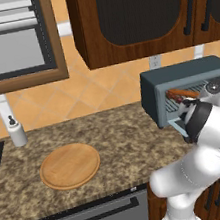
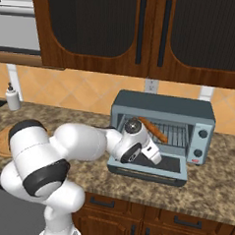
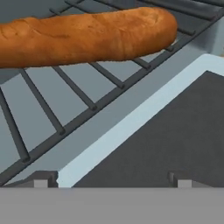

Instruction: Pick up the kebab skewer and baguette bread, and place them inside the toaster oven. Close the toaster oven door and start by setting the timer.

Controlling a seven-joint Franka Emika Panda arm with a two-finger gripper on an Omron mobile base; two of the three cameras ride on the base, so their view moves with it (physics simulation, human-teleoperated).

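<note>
The blue-grey toaster oven point(image 2: 164, 106) stands on the counter with its door point(image 2: 168, 164) folded down flat. The baguette bread point(image 3: 83, 37) lies across the wire rack point(image 3: 41, 103) inside, and also shows in the base views point(image 2: 153, 130) point(image 1: 182, 92). Small dark red chunks just under its left end look like the kebab skewer point(image 1: 179, 101), mostly hidden by my arm. My gripper point(image 3: 112, 181) hovers over the door's inner edge, just in front of the baguette. Its fingertips point(image 3: 41, 182) stand wide apart, open and holding nothing.
A round wooden board point(image 1: 69, 165) lies on the granite counter to the left, with a soap dispenser point(image 1: 16, 130) behind it. Knobs point(image 2: 202, 134) sit on the oven's right front. Dark wood cabinets point(image 2: 120, 31) hang above the oven.
</note>
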